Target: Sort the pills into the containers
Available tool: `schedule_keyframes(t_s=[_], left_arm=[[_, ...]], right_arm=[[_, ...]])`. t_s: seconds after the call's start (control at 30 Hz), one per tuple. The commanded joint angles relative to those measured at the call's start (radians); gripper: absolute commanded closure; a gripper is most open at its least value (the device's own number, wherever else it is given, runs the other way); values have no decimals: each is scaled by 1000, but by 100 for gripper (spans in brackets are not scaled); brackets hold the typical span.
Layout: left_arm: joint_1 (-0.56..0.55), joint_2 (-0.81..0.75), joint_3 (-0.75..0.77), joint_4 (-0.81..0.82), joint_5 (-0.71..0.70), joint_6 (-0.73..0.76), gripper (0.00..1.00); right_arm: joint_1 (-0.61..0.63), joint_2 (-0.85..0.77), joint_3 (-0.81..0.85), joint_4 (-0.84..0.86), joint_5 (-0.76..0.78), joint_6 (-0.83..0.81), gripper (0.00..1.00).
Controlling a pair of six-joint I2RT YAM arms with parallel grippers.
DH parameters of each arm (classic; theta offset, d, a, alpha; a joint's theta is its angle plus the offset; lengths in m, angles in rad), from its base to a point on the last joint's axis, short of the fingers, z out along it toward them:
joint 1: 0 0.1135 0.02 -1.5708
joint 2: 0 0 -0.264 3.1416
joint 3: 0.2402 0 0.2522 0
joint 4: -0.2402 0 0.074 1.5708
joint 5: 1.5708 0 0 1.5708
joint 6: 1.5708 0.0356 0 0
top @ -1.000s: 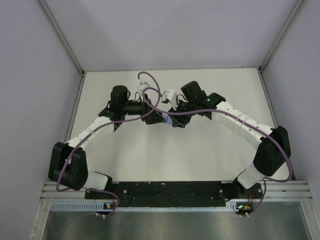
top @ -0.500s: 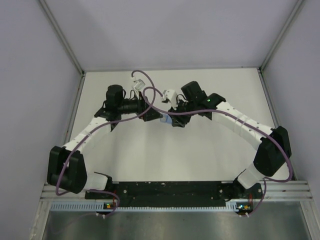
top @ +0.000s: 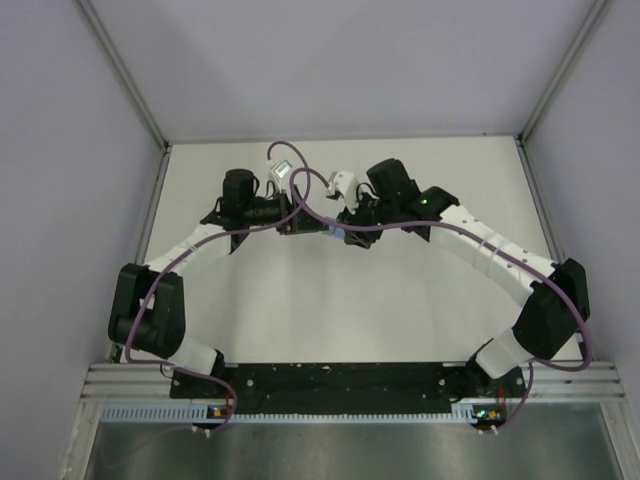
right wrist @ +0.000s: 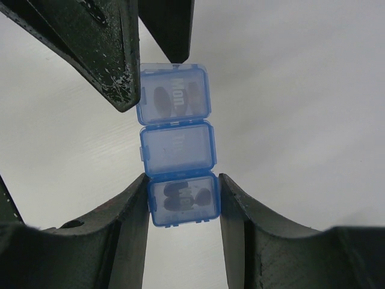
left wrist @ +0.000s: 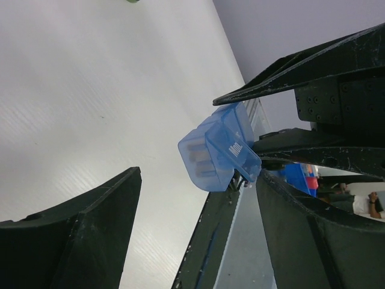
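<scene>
Pill box (right wrist: 175, 144): translucent blue, three square compartments in one row, lids down. In the right wrist view the nearest end compartment sits squarely between the jaws of the right gripper (right wrist: 183, 203), with one finger pressed to each long side. These jaws are closed on the box and grip it. The other two compartments project straight out past the fingertips.

Pills (right wrist: 180, 194): dark shapes show through the lid of the gripped compartment. More show through the lid of the far end compartment, which is marked "Mon.". The middle compartment carries faint lettering that I cannot read.

Left gripper (left wrist: 198, 174): jaws spread wide. In the left wrist view the "Mon." end of the box faces into the gap. It lies ahead of the fingertips, off-centre, right up by the right-hand one. The right gripper's two fingers run back from the box on its far side. In the right wrist view one left finger tip lies just beside the side wall of the "Mon." compartment and the other lies just past its end. Contact cannot be judged from that angle.

Table (right wrist: 301, 90): plain white surface behind the box. The box is held off it.

Top view: the two grippers meet tip to tip. The box is a small bluish spot between them, on the right jaws' side. A purple cable (top: 300, 190) loops above the left wrist.
</scene>
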Motion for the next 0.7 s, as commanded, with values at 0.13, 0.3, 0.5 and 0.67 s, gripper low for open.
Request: schedule_keyframes(t_s=[0.13,0.3,0.5,0.67], left_arm=[[4,35,35,158,81,-144,19],[4,30,26,202,103,-180,20],[2,26,29,206,99,-193,19],[2,52,55,158,78,-191,19]], right_arm=[[15,-38,-7,64,34,7,85],[17,-33,-7,69,50,5,85],[20,-29,-12,72,50,7,85],[27,-27,-3,72,54,7,85]])
